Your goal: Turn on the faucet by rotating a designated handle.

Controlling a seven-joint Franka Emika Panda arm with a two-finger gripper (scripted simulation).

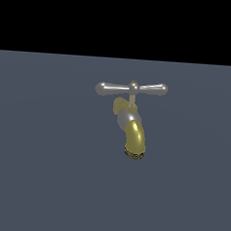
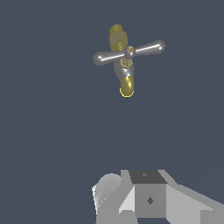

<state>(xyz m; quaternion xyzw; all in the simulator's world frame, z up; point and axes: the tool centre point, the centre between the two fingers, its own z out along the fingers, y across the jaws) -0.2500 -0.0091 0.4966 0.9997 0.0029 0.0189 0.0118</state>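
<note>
Standing centre-frame in the exterior view, on a plain slate-grey worktop [image 1: 34, 180]: one small faucet [image 1: 134, 136] with a polished gold curved spout, silver collar and dark mesh mouth turned toward the lower part of the frame.

Item, topmost: slim silver-grey crossbar handle [image 1: 131, 89] with two bulbous rounded ends, centred on a thin brass stem, lying nearly level across the frame. In the wrist view it sits upper centre, slightly tilted [image 2: 129, 52].

Handling, as judged: rigid metal, not fragile; polished and rounded, so likely slippery. It should pivot about the stem only, the body staying fixed. Best hold: either bulbous end, far from the stem, for most leverage; a sideways push may serve as well as a pinch.

Item: white-and-grey robot gripper [image 2: 144, 199], lower edge of wrist view, well apart from the faucet, nothing held. Fingers out of sight; released or clenched cannot be told.
</note>
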